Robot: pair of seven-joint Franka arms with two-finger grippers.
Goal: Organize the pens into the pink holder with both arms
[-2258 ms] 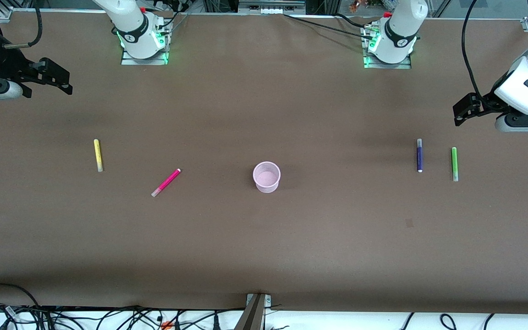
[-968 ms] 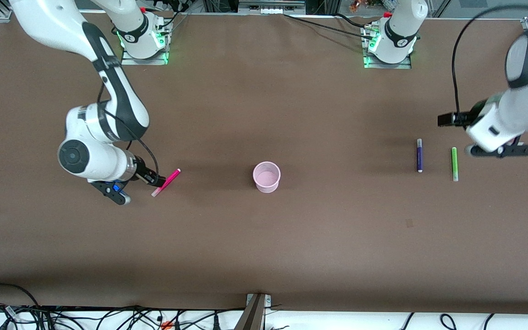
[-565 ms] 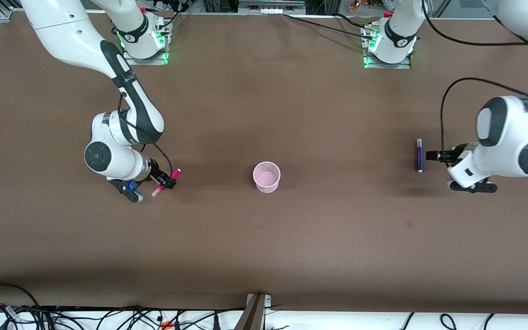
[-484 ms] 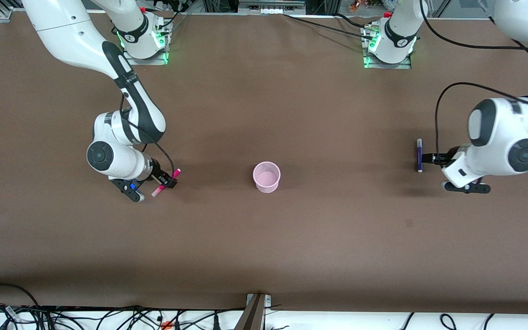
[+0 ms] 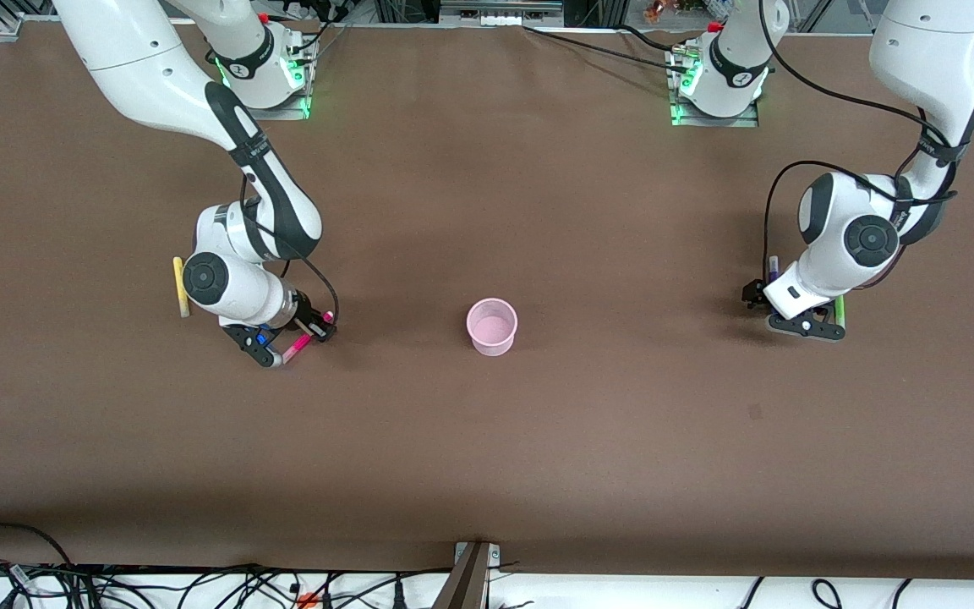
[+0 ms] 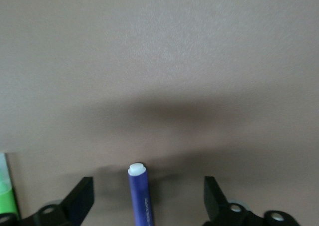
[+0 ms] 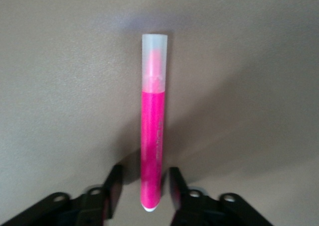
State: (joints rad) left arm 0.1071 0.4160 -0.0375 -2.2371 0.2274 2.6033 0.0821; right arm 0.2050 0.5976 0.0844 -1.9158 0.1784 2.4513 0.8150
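The pink holder (image 5: 492,326) stands upright mid-table. My right gripper (image 5: 315,328) is down at the table, and its open fingers straddle the magenta pen (image 5: 296,344), which lies flat. In the right wrist view the pen (image 7: 152,136) runs between the fingers (image 7: 113,188) with a thin gap on each side. My left gripper (image 5: 756,294) is low over the purple pen (image 5: 773,265) and hides most of it. In the left wrist view its wide-open fingers (image 6: 82,198) flank the purple pen (image 6: 140,198). The yellow pen (image 5: 180,288) lies beside the right arm's wrist.
The green pen (image 5: 839,313) lies beside the purple one, mostly hidden under the left arm's wrist; its edge shows in the left wrist view (image 6: 6,188). Brown table (image 5: 487,440) stretches bare toward the front camera. Cables hang along that edge.
Both arms have swung in from the table's ends and come down. The right gripper has settled astride the magenta pen. The left gripper has passed the green pen and come over the purple one.
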